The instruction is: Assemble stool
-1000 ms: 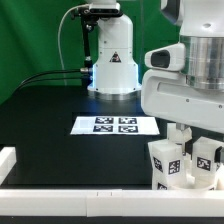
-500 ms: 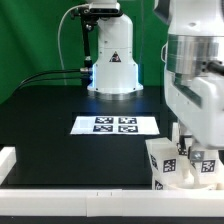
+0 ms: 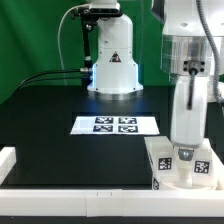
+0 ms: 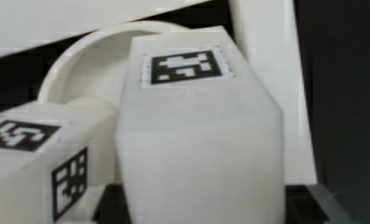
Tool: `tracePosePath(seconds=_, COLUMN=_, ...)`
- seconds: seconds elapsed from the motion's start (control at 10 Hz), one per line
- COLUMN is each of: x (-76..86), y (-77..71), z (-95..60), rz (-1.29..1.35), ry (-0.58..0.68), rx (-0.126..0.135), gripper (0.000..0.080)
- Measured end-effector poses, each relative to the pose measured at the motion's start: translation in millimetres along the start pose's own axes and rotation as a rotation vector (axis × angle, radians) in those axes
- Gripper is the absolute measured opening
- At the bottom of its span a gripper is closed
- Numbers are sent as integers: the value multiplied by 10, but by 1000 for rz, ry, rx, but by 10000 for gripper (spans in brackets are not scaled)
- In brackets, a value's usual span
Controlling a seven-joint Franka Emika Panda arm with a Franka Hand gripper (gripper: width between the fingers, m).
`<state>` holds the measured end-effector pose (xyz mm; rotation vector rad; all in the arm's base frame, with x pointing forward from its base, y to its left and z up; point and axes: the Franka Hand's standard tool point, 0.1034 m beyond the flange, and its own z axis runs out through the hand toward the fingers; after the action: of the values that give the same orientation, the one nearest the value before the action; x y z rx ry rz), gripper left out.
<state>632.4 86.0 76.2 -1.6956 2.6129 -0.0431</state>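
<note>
At the exterior view's lower right, by the front rail, stands a cluster of white tagged stool parts. My gripper reaches straight down into it, between one leg block and another. In the wrist view an upright leg with a tag on its top fills the space between my dark fingers, and my gripper is shut on it. The round seat curves behind that leg. A second leg leans beside it.
The marker board lies flat mid-table. A white robot base with cables stands at the back. White border rails run along the front edge and the left corner. A rail passes close behind the seat.
The wrist has turned about its vertical axis, so the hand now looks narrow instead of broad. The gripper stays down at the leg cluster with the same opening.
</note>
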Motion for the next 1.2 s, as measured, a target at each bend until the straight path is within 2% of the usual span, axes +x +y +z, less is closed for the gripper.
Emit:
tracePosePath(seconds=0.1, x=-52, y=36, z=8, rz=45, ry=-9, rx=20, gripper=343)
tracePosePath(seconds=0.2, x=-197, y=85, z=47, rz=58, ry=-22, rx=62, gripper=342)
tracePosePath(seconds=0.3, x=-221, y=93, z=56, rz=34, ry=-25, rx=81, gripper=342)
tracePosePath(seconds=0.5, x=-203, y=87, z=61, rz=-26, ry=-11, rx=89, gripper=339)
tracePosePath(seconds=0.6, x=-199, y=82, z=56, rz=-56, ry=-9, rx=90, gripper=514)
tracePosePath(seconds=0.7, x=-192, y=56, z=1, rz=-198, ry=-8, rx=92, gripper=611)
tracePosePath(seconds=0.9, x=-193, y=-18, z=-168, rz=-492, ry=-16, rx=111, gripper=642)
tracePosePath(seconds=1.0, x=-240, y=6, z=-247, rz=-634, ry=-19, rx=107, gripper=642)
tracePosePath(seconds=1.1, x=-257, y=22, z=-273, rz=-762, ry=-13, rx=96, gripper=648)
tracePosePath(seconds=1.2, x=-236, y=7, z=-259, rz=-796, ry=-7, rx=100, gripper=648)
